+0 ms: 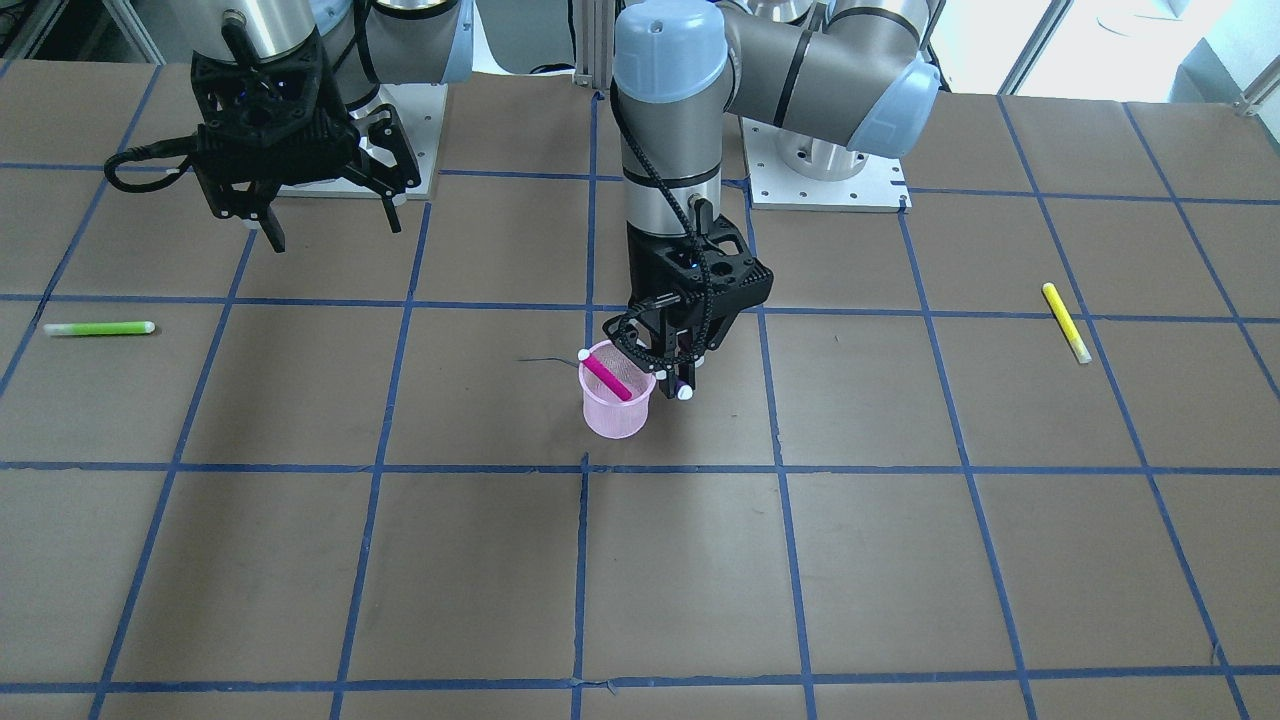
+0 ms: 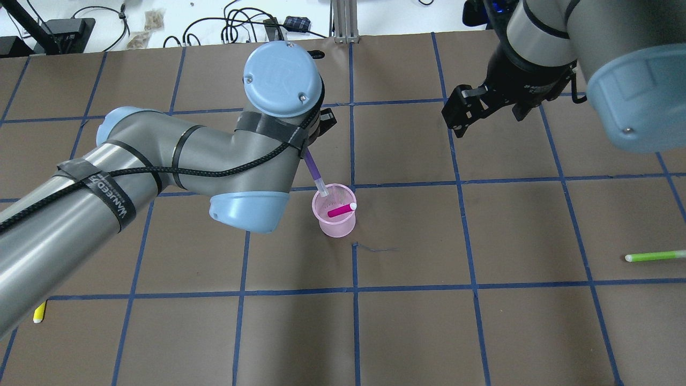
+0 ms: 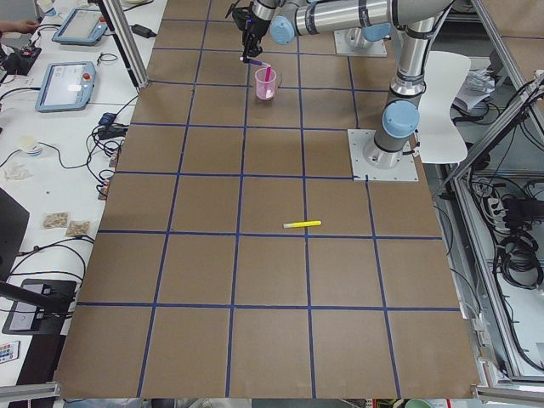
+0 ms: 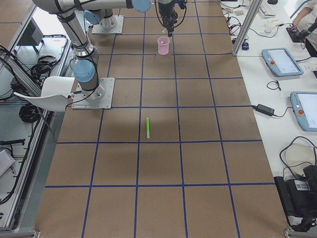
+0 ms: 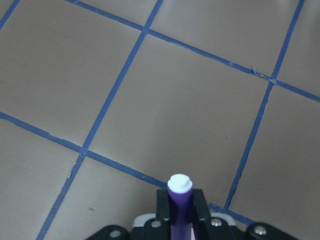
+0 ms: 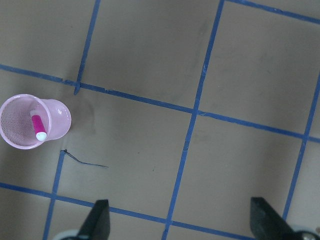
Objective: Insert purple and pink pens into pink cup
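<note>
The pink mesh cup (image 1: 615, 412) stands upright near the table's middle, with the pink pen (image 1: 607, 378) leaning inside it. My left gripper (image 1: 680, 372) is shut on the purple pen (image 2: 313, 170) and holds it tilted beside the cup (image 2: 336, 225). The pen's white lower tip is in the air a little above the cup's rim; it is not inside. The left wrist view shows the purple pen (image 5: 179, 197) clamped between the fingers (image 5: 162, 206). My right gripper (image 1: 330, 228) is open and empty, high and well away from the cup (image 6: 57, 120).
A green pen (image 1: 98, 328) lies far out on the robot's right side. A yellow pen (image 1: 1066, 322) lies far out on its left side. The brown table has blue tape grid lines (image 1: 585, 560).
</note>
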You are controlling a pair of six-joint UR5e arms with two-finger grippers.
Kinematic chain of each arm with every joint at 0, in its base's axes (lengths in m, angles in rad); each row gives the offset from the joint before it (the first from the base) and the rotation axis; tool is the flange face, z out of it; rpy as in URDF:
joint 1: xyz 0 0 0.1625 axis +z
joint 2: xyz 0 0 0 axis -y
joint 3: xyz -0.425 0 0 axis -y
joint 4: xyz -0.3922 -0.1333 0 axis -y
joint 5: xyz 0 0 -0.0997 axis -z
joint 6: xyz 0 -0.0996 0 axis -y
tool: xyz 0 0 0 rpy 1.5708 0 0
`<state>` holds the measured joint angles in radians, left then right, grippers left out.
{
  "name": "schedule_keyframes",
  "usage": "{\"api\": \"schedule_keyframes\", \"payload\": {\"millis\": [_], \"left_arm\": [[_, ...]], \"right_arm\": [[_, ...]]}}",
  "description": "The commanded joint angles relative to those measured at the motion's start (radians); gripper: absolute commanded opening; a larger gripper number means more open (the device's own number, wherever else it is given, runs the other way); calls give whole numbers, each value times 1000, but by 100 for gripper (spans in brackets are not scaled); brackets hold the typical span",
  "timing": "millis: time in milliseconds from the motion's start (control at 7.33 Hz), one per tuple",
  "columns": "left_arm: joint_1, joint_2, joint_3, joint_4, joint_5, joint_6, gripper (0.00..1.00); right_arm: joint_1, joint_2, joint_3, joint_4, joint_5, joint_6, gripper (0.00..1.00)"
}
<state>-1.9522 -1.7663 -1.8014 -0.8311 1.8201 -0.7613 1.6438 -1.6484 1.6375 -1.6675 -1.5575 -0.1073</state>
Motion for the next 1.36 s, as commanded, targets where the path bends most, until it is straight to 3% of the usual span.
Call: {"api": "schedule_keyframes", "payload": {"millis": [0, 1091, 1227], "left_arm": [[-45, -44, -16, 39, 83, -61, 0], [-79, -114, -58, 99, 107, -101, 0], [-79, -114, -56, 101, 104, -84, 56]], "right_arm": [[2, -17, 2, 29, 10, 158, 100], [2, -18, 10, 32, 11, 138, 100], [4, -18, 10, 32, 11, 138, 100]]}}
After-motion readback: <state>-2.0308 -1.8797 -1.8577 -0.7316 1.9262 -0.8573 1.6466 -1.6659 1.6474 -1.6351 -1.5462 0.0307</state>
